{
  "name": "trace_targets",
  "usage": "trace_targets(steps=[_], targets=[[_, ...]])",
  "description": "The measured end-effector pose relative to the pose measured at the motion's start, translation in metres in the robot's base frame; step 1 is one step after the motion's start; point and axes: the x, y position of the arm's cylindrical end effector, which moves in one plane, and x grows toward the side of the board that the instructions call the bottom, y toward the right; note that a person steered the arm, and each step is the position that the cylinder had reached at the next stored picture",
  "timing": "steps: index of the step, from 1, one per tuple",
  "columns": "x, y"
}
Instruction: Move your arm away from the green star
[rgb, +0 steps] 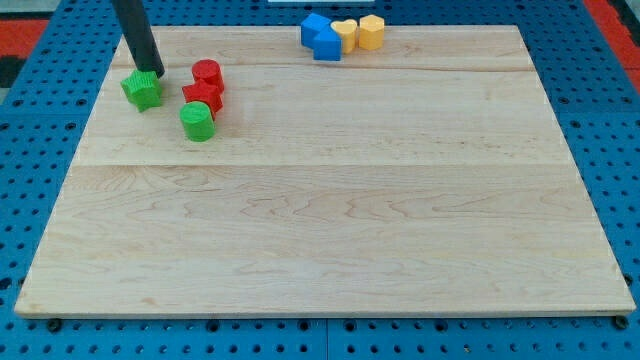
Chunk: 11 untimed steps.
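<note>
The green star (141, 91) lies near the view's top left of the wooden board (330, 230). My dark rod comes down from the view's top, and my tip (150, 72) rests at the star's upper edge, touching it or very nearly so. To the right of the star stand a red cylinder (207, 73), a red star (202, 96) and a green cylinder (197, 121), close together.
At the view's top, right of centre, sit two blue blocks (321, 36), a yellow heart (344, 33) and a yellow cylinder-like block (371, 31) in a tight group. A blue pegboard (40, 160) surrounds the board.
</note>
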Motion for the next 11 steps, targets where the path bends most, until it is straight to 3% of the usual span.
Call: trace_targets(steps=[3,7,10,11], targets=[[0.044,-0.006],[-0.021,-0.063],[-0.062,-0.055],[-0.062,-0.018]])
